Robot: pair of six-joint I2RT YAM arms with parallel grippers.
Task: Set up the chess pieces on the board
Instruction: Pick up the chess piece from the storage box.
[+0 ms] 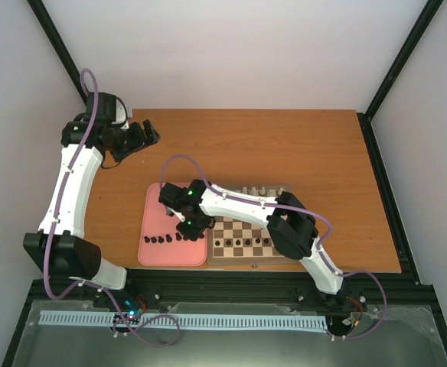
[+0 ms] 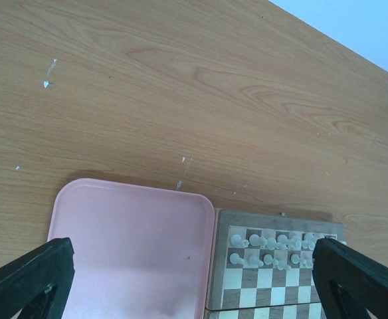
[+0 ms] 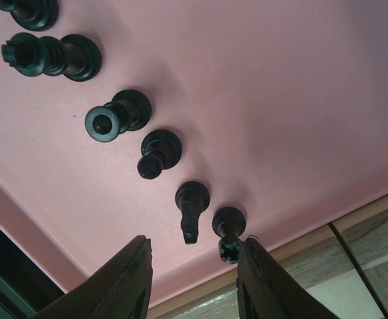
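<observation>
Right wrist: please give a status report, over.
Right gripper open, empty, above tray. Left gripper open, away from board. Eight black pieces in a row on tray. No obstacle seen.

The small turned black chess pieces (image 3: 159, 153) are a uniform glossy black against the plain pale pink rectangular tray (image 3: 280, 100). The square wooden chessboard (image 1: 239, 229) has alternating cream and dark brown checks inside a mid-brown border, and small cream-white pieces (image 2: 267, 242) stand at its far edge. The wooden desk (image 1: 285, 145) is orange-brown with streaky darker grain.
</observation>
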